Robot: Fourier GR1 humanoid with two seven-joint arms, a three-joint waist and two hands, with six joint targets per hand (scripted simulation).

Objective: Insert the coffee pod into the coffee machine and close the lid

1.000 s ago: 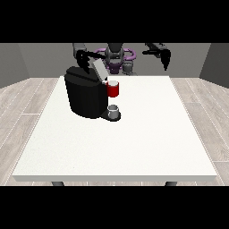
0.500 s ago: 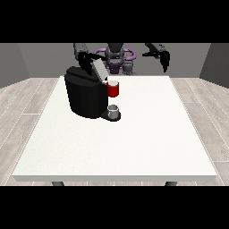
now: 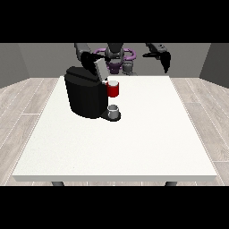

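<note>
Coffee machine [image 3: 86,96] sits near the table's [image 3: 134,143] far corner at the view's left, within the robot's reach, with a red thing at the machine [image 3: 113,89] and a grey thing [image 3: 113,110] on its base that I cannot tell for the pod. The hand at the view's left [image 3: 93,61] hangs just above the machine's top, likely placed for the lid; whether its fingers are curled I cannot tell. The hand at the view's right [image 3: 163,57] is raised well apart, fingers drooping and holding nothing, and no writing or brand can be read.

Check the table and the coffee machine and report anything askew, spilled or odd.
Nothing stands out. The coffee machine stands upright on the white table, with a red thing at the machine and a grey thing below it on the base. No spill or damage shows. The hand at the view's right hangs above the table's far edge.
</note>
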